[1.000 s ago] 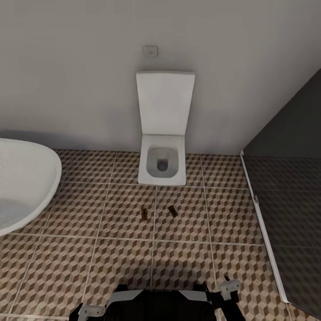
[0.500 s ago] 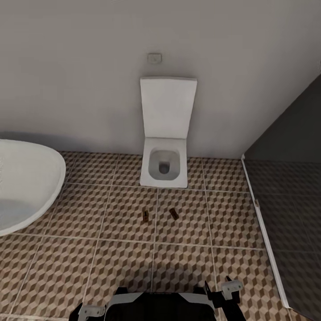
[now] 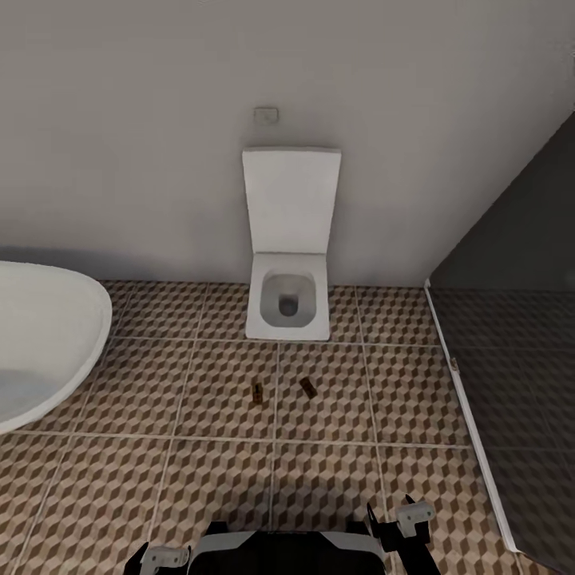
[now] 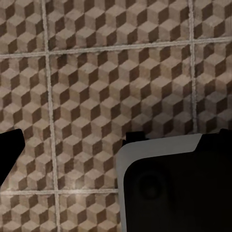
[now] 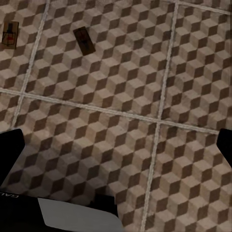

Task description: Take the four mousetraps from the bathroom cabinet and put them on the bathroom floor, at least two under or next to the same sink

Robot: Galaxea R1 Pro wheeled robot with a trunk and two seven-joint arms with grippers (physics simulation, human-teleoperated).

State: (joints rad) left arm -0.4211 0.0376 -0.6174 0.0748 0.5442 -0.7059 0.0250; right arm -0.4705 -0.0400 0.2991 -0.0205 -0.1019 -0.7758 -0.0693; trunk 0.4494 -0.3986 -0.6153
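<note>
Two mousetraps lie on the bathroom floor (image 3: 224, 479) in front of the toilet, one (image 3: 258, 393) a short way left of the other (image 3: 308, 387). The right wrist view shows the same pair, one trap (image 5: 9, 35) at the frame's edge and one (image 5: 84, 40) beside it, well ahead of my right gripper (image 5: 116, 145). That gripper is open and empty over the tiles (image 5: 145, 96). My left gripper (image 4: 116, 145) is also open and empty, over tiles (image 4: 96, 72) and my own base (image 4: 174, 188). The cabinet and the sink are out of view.
A white toilet (image 3: 287, 307) stands against the grey wall ahead. An oval white bathtub (image 3: 40, 351) juts in from the left. A dark shower area with a white sill (image 3: 467, 415) runs along the right. My base (image 3: 279, 555) sits at the bottom edge.
The head camera has shifted a little, so the toilet and the traps sit slightly lower in the picture. The traps themselves have not moved on the tiles.
</note>
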